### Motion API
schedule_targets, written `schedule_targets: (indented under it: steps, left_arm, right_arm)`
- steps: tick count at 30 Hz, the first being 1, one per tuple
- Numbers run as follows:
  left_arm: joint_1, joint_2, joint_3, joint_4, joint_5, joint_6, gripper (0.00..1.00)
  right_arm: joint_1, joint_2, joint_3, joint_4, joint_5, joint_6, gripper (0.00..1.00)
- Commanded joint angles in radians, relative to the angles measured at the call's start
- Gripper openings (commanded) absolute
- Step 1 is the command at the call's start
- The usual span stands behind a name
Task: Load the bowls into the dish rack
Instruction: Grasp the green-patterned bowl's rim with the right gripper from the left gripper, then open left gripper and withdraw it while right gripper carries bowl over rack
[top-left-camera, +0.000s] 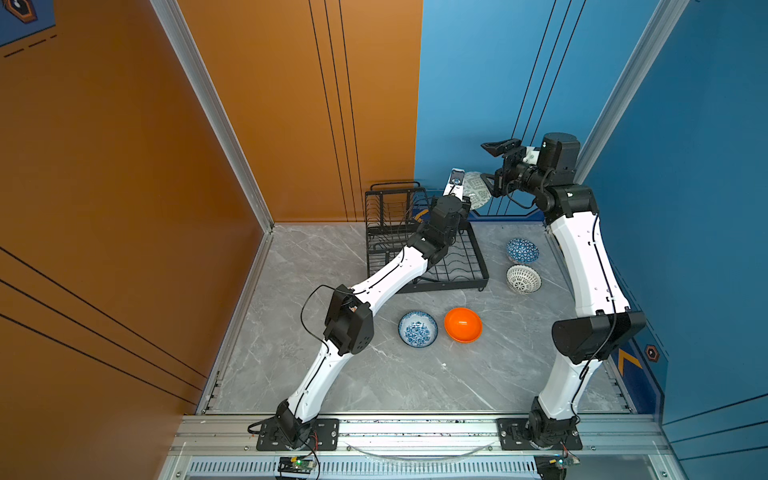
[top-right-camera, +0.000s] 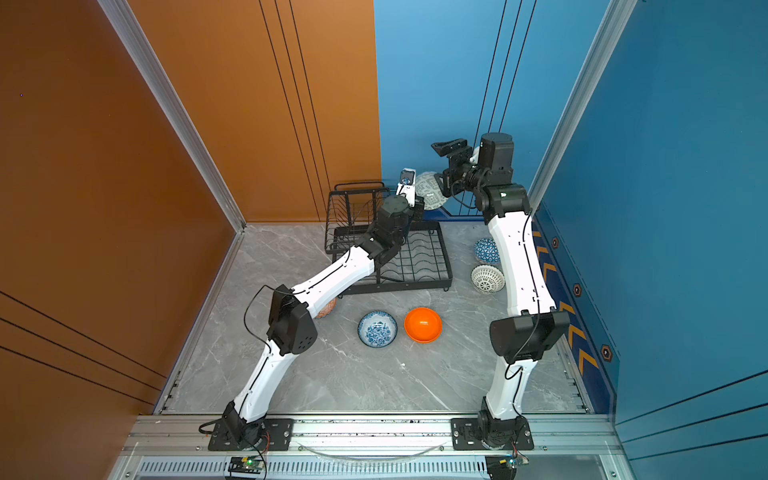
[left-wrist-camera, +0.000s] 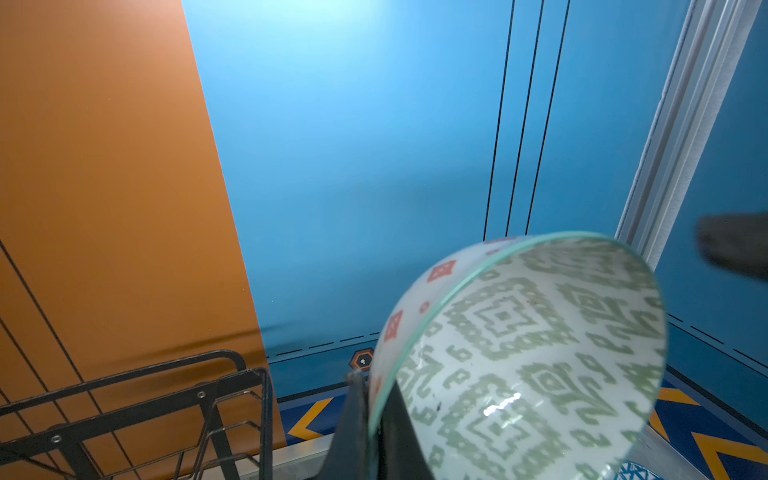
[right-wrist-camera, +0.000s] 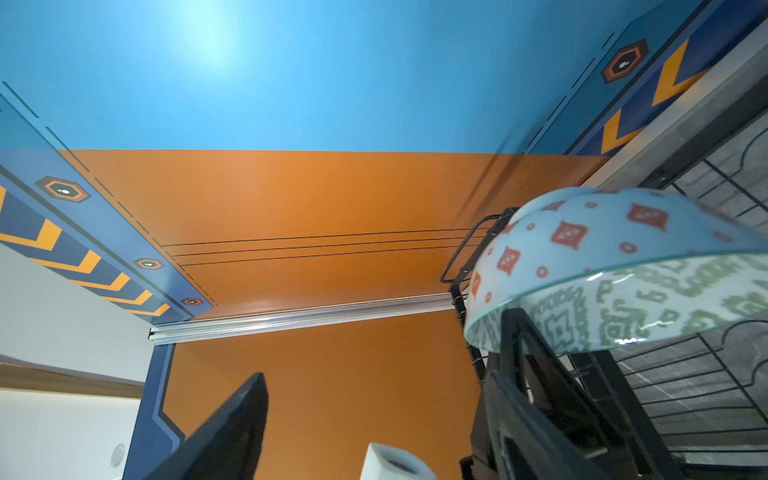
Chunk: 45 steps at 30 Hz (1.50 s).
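My left gripper (top-left-camera: 468, 203) (left-wrist-camera: 370, 415) is shut on the rim of the pale green patterned bowl (top-left-camera: 476, 190) (left-wrist-camera: 528, 353) (right-wrist-camera: 602, 266). It holds the bowl tilted on edge, in the air above the back right corner of the black dish rack (top-left-camera: 478, 254) (top-right-camera: 441, 249). My right gripper (top-left-camera: 494, 166) (right-wrist-camera: 374, 415) is open just to the right of that bowl, with nothing between its fingers. On the table lie the blue-white triangle bowl (top-left-camera: 522, 250), white-black lattice bowl (top-left-camera: 523, 279), blue-white floral bowl (top-left-camera: 417, 328) and plain orange bowl (top-left-camera: 463, 325). An orange-white diamond bowl (top-right-camera: 328, 307) peeks out from under my left arm.
The rack stands against the back wall, its raised tier (top-left-camera: 392, 208) to the left, and no bowl shows in it. My left forearm (top-left-camera: 390, 274) crosses over the rack's front left. The blue side wall (top-left-camera: 665, 208) is close behind my right arm.
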Motion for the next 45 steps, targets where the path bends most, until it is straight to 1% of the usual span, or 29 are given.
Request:
schedule_targets:
  steps: [1,6,9,13,16,20,21,24,27,28,29,30,31,32,33,39,40,42,44,45]
  left_arm:
    - [-0.002,-0.068,0.019,0.097,-0.039,0.026,0.0]
    - [-0.01,-0.071,0.028,0.1,-0.037,0.041,0.0]
    - [-0.022,-0.074,0.03,0.1,-0.03,0.044,0.0]
    - [-0.04,-0.085,0.014,0.103,-0.026,0.077,0.0]
    - [-0.044,-0.101,-0.013,0.122,-0.031,0.089,0.0]
    - [-0.044,-0.112,-0.024,0.138,-0.026,0.11,0.0]
    - [-0.044,-0.115,-0.024,0.142,-0.024,0.11,0.0]
    - [-0.048,-0.12,-0.025,0.149,-0.02,0.125,0.0]
    - [-0.052,-0.132,-0.04,0.163,-0.014,0.141,0.0]
    - [-0.052,-0.137,-0.048,0.17,-0.012,0.149,0.0]
    - [-0.054,-0.141,-0.055,0.174,-0.011,0.153,0.0]
    - [-0.054,-0.145,-0.062,0.177,-0.01,0.157,0.0]
    - [-0.056,-0.15,-0.069,0.181,-0.009,0.161,0.0]
    - [-0.056,-0.152,-0.075,0.184,-0.01,0.164,0.0]
    - [-0.056,-0.154,-0.078,0.187,-0.014,0.166,0.0]
    - [-0.059,-0.161,-0.088,0.188,-0.031,0.175,0.0]
    - [-0.062,-0.161,-0.088,0.19,-0.035,0.177,0.04]
    - [-0.063,-0.163,-0.088,0.191,-0.041,0.18,0.14]
    - [-0.064,-0.164,-0.089,0.192,-0.048,0.181,0.2]
    - [-0.064,-0.167,-0.091,0.191,-0.055,0.182,0.28]
  right_arm:
    - [-0.008,-0.016,-0.053,0.028,0.003,0.013,0.8]
    - [-0.015,-0.014,-0.082,0.029,0.009,0.006,0.74]
    - [-0.013,0.003,-0.072,0.039,0.005,0.018,0.66]
    - [-0.01,0.021,-0.047,0.039,0.011,0.023,0.64]
    - [-0.015,0.028,-0.047,0.039,0.015,0.032,0.57]
    - [-0.02,0.032,-0.049,0.039,0.032,0.038,0.54]
    - [-0.021,0.034,-0.047,0.039,0.034,0.041,0.51]
    - [-0.024,0.041,-0.048,0.036,0.037,0.05,0.39]
    - [-0.024,0.047,-0.048,0.033,0.041,0.055,0.35]
    - [-0.023,0.049,-0.048,0.033,0.045,0.057,0.31]
    - [-0.022,0.05,-0.047,0.033,0.047,0.059,0.24]
    - [-0.021,0.052,-0.045,0.033,0.047,0.061,0.13]
    - [-0.02,0.055,-0.045,0.032,0.047,0.063,0.06]
    - [-0.018,0.055,-0.045,0.029,0.047,0.063,0.02]
    - [-0.018,0.057,-0.045,0.028,0.047,0.063,0.0]
    - [-0.02,0.052,-0.047,0.022,0.046,0.053,0.0]
    - [-0.021,0.052,-0.047,0.022,0.047,0.049,0.0]
    - [-0.025,0.05,-0.046,0.022,0.047,0.04,0.0]
    - [-0.029,0.05,-0.045,0.022,0.045,0.034,0.0]
    - [-0.033,0.05,-0.044,0.023,0.042,0.031,0.0]
